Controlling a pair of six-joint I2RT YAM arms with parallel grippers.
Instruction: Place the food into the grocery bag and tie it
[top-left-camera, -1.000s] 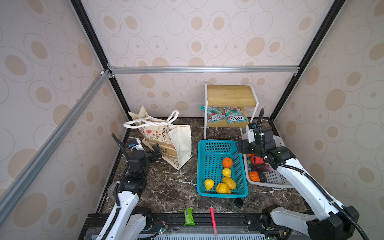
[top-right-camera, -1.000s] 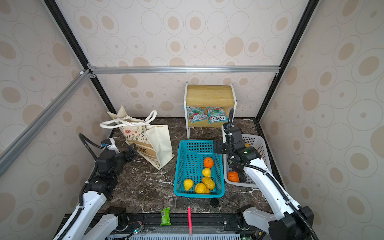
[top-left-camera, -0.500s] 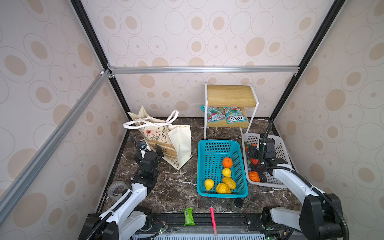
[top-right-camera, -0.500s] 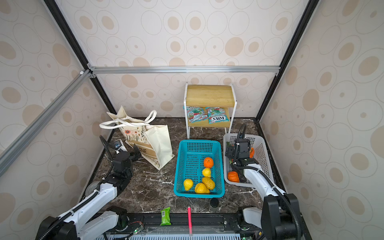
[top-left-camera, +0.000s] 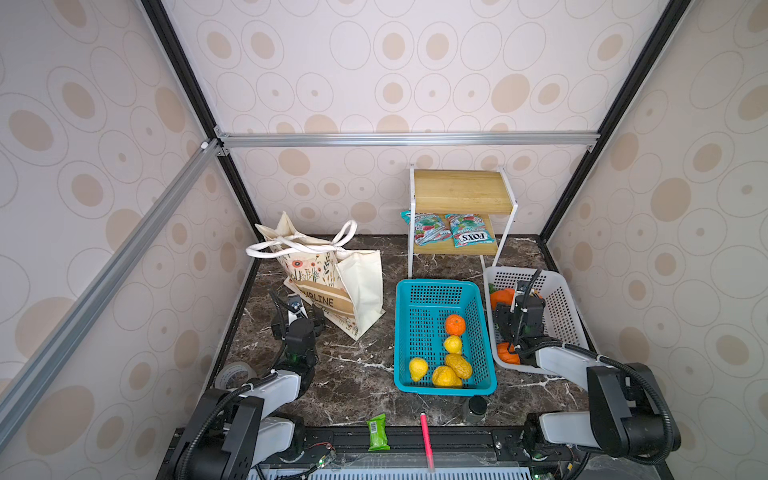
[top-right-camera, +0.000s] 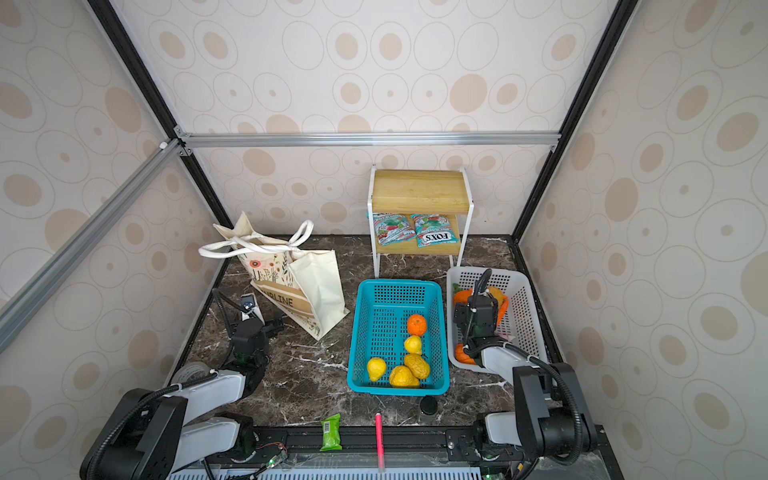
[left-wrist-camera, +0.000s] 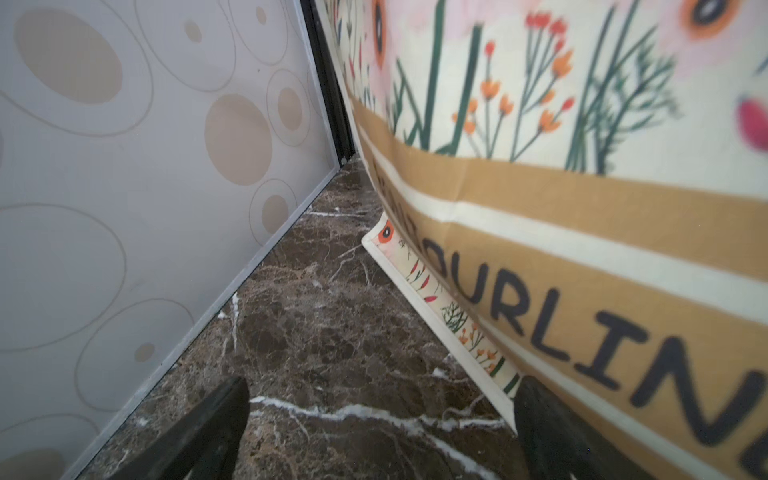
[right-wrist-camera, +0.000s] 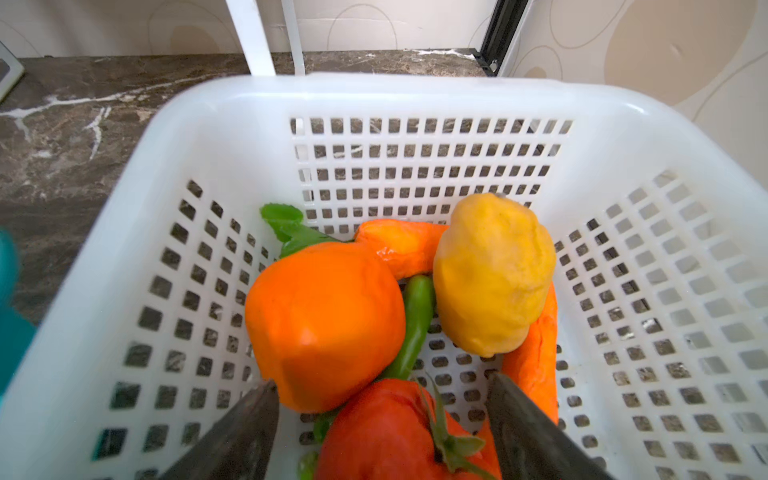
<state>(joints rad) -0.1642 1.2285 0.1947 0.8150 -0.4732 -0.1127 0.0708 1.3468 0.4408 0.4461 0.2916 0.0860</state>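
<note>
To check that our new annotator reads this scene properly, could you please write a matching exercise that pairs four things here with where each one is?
Things:
1. grocery bag
2. teal Fox's packets
3. red tomato
4. green wrapped bar

Places:
A. in the white basket
B. at the very front of the scene
C. beside the open left gripper
D. on the lower shelf of the wooden rack

Pairs: 1-C, 2-D, 3-A, 4-B.
</note>
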